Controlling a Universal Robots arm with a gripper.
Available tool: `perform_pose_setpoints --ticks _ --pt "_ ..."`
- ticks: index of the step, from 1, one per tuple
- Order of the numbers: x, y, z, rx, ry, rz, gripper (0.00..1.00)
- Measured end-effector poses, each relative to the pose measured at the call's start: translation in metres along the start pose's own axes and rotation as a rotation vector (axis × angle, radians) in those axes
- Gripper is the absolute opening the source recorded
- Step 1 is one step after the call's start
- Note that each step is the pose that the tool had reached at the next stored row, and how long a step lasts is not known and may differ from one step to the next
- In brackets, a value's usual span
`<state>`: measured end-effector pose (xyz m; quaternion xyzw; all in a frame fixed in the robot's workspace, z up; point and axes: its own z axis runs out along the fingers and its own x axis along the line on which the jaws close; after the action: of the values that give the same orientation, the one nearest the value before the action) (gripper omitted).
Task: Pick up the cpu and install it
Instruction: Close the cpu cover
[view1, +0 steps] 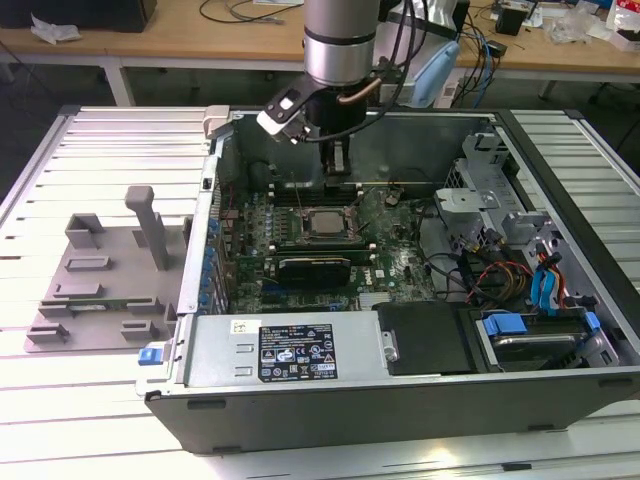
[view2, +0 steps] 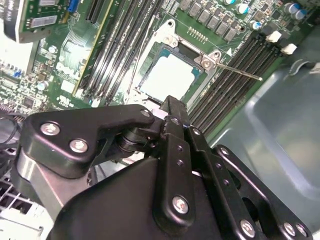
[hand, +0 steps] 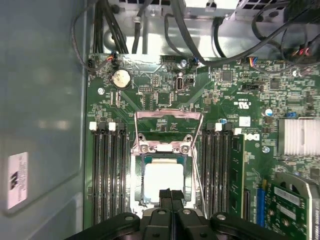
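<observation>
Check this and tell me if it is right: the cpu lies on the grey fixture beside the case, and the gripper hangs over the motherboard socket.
One thing is wrong. The cpu is not on the grey fixture; it lies in the motherboard socket, as the first wrist view shows. The rest stands: the gripper hangs over that socket.

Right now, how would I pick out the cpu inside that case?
Look inside the open computer case, at the green motherboard on its floor. Near the board's middle, under the gripper, a metal-framed socket sits between two banks of long black memory slots. The cpu is the flat, pale silver square lying in that socket, the only plain shiny patch among dark slots.
</observation>
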<state>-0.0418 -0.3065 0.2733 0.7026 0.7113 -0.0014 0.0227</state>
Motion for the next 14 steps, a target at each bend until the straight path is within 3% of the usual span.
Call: perform_pose_setpoints --ticks 5,8,14 --pt "-0.0007 0.0006 -0.0198 0.0 -0.0001 0.0 0.11" --pt "-0.0007 0.0009 -0.0199 -0.0001 0.0001 0.0 0.11" --pt "-0.0008 0.0112 -0.0196 0.0 0.0001 0.0 0.11"
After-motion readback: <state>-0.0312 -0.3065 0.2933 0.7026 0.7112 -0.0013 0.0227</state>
